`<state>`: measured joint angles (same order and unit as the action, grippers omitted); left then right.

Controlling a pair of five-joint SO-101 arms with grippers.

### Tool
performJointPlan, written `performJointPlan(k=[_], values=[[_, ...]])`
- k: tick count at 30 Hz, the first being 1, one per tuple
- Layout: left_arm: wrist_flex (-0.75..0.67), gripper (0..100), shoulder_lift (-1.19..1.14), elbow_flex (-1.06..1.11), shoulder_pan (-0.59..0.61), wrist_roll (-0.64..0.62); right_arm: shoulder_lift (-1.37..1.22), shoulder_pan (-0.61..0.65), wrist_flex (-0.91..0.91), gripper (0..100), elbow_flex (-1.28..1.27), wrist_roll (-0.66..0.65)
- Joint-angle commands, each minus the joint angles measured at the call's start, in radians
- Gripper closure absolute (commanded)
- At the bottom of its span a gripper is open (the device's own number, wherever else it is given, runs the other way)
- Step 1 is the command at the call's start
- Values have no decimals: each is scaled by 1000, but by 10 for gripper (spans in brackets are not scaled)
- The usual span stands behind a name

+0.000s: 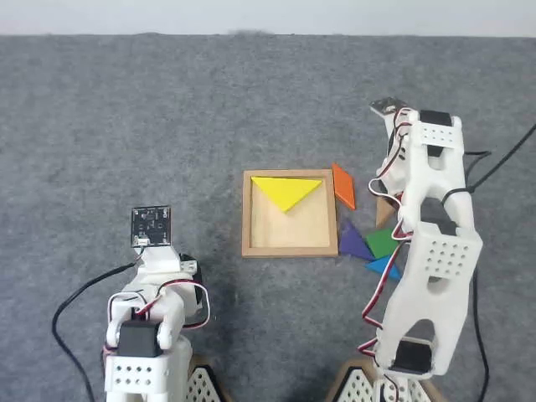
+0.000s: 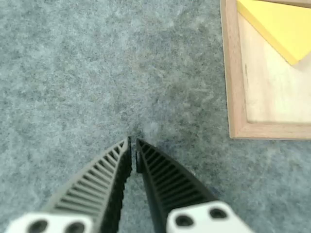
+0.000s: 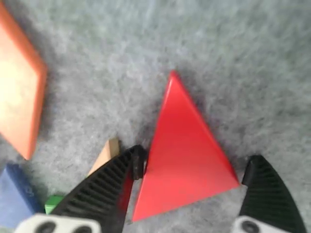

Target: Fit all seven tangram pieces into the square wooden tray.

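Observation:
The square wooden tray (image 1: 248, 216) lies mid-table with a yellow triangle (image 1: 286, 191) in its far half. An orange parallelogram (image 1: 343, 186) rests just right of the tray. Purple (image 1: 353, 243), green (image 1: 381, 241) and blue (image 1: 383, 266) pieces cluster by the tray's near right corner. My right arm (image 1: 427, 167) stretches over that cluster. Its gripper (image 3: 192, 167) is open, straddling a red triangle (image 3: 184, 145) flat on the carpet; one finger (image 3: 121, 174) is at the triangle's edge. My left gripper (image 2: 132, 143) is shut and holds nothing, low over the carpet, left of the tray's corner (image 2: 233, 97).
Grey carpet covers the table. A plain wooden piece (image 3: 104, 155) peeks out beside the right gripper's finger, with the orange parallelogram (image 3: 17, 97), a blue-purple piece (image 3: 14, 194) and a green one (image 3: 53, 204) nearby. The left arm's base (image 1: 151, 335) sits folded at the near left.

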<state>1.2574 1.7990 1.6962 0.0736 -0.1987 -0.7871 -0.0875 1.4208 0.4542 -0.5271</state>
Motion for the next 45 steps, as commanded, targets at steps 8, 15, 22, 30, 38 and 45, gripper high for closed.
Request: performJointPlan(k=[8,15,22,30,38,45], values=[[5,986,20,-13,6,15,-5,-13,-8,760,44,11],[5,986,20,-13,6,15,90,-15,5,761,43,49],[5,986,20,-13,6,15,239,-1,94,761,40,46],[5,986,20,-13,6,15,286,5,142,757,38,44],[5,986,20,-13,6,15,369,-51,151,757,14,34],[5,986,20,-13,6,15,728,-50,-122,757,-474,34]])
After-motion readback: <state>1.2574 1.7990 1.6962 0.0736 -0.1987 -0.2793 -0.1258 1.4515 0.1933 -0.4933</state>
